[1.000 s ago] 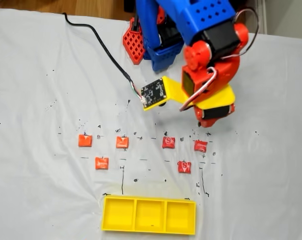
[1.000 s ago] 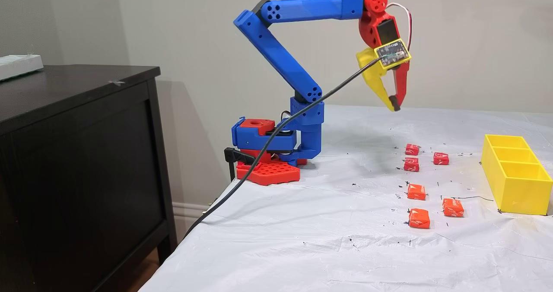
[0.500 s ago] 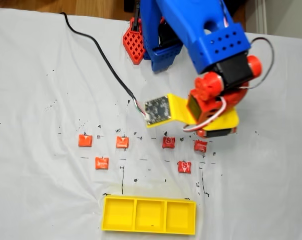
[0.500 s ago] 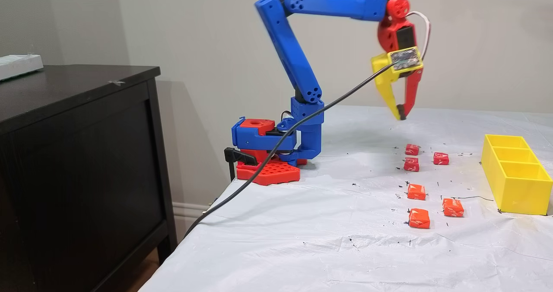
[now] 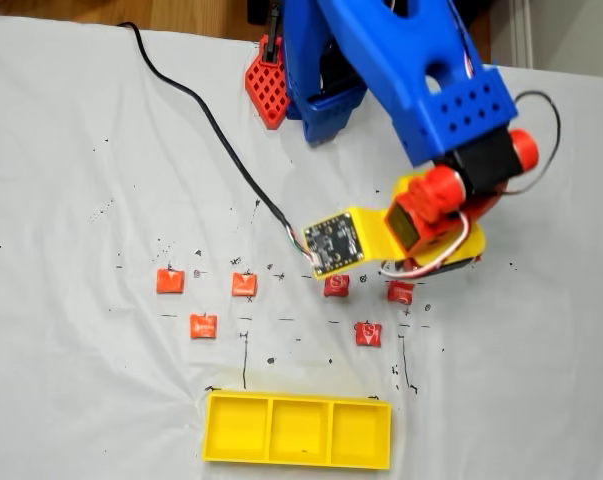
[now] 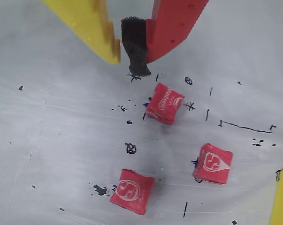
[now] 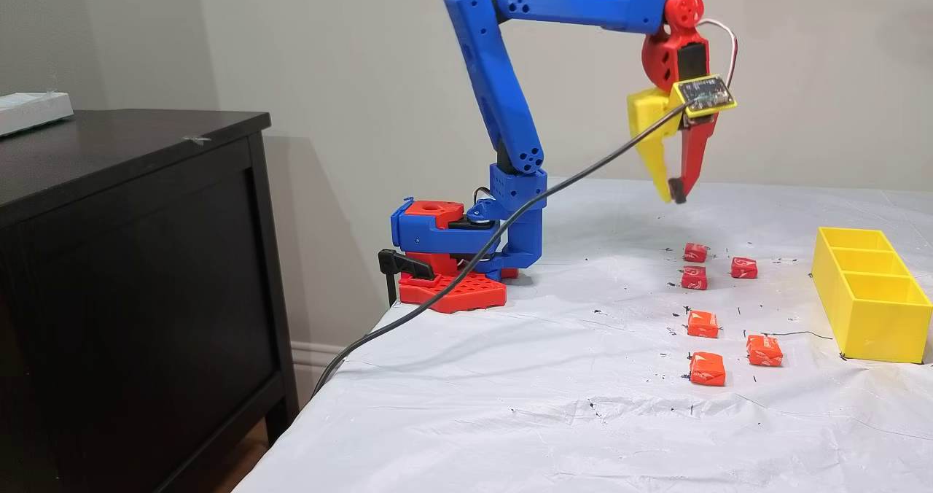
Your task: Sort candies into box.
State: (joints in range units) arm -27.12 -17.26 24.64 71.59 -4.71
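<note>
Six red-orange candies lie on the white sheet in two groups of three. In a fixed view the left group holds three candies (image 5: pixel 168 281) and the right group the other three. The yellow three-compartment box (image 5: pixel 297 431) sits at the near edge and is empty. My gripper (image 7: pixel 674 195) hangs in the air above the far candies (image 7: pixel 695 252), its yellow and red fingers starting to open and holding nothing. In the wrist view the gripper (image 6: pixel 125 58) points down just above a candy (image 6: pixel 164 103), with two more candies (image 6: pixel 213 163) below it.
A black cable (image 7: pixel 466 274) runs from the yellow camera bracket (image 5: pixel 341 240) across the sheet and off the table. The blue and red arm base (image 7: pixel 452 259) stands at the far edge. A dark cabinet (image 7: pixel 131 259) stands beside the table.
The arm has carried the gripper a little lower near the right-hand group. The fingers have begun to open. Candies and box have not moved.
</note>
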